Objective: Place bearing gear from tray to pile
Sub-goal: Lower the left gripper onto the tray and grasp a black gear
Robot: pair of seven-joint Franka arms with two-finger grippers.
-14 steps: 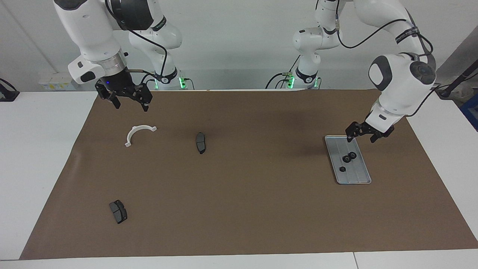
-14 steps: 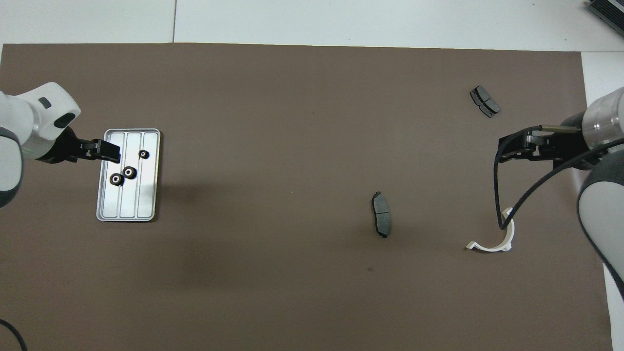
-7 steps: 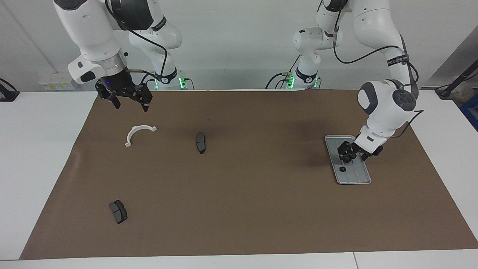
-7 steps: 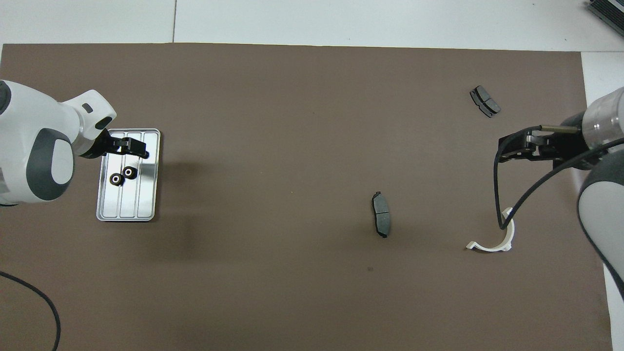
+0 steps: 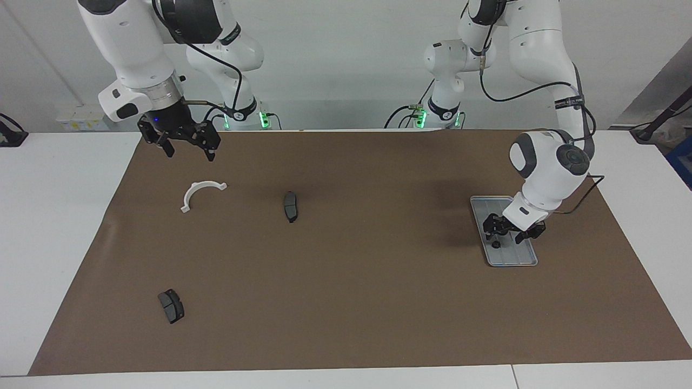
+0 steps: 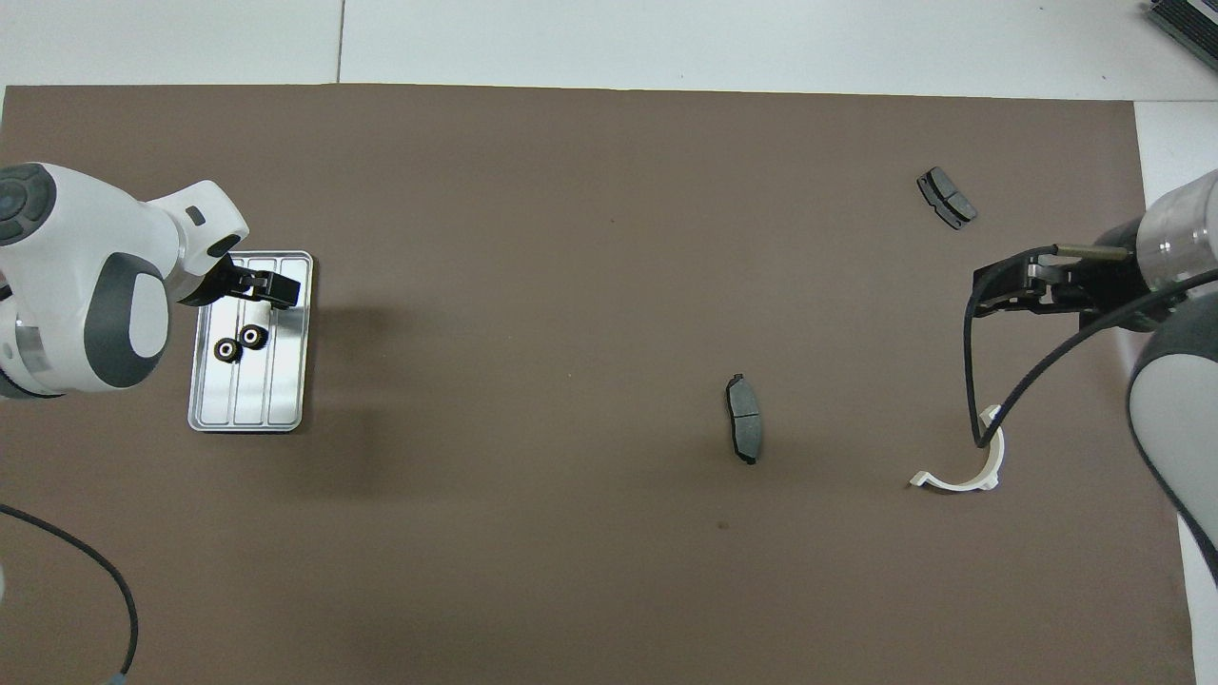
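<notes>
1. The tray (image 6: 285,400) lies at the left of the overhead view, two bearing gears (image 6: 240,343) side by side in it.
2. The left gripper (image 5: 508,235) is low over the tray; whether its fingers are spread or pinching cannot be told.
3. The right gripper (image 5: 186,147) waits spread at the facing view's upper left, above the white bracket (image 5: 199,193).

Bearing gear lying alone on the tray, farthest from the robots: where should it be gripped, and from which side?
Grip the lone bearing gear across its outer rim, coming straight down from above: it lies flat in the tray, clear of the two touching gears, leaving room on both sides.
</notes>
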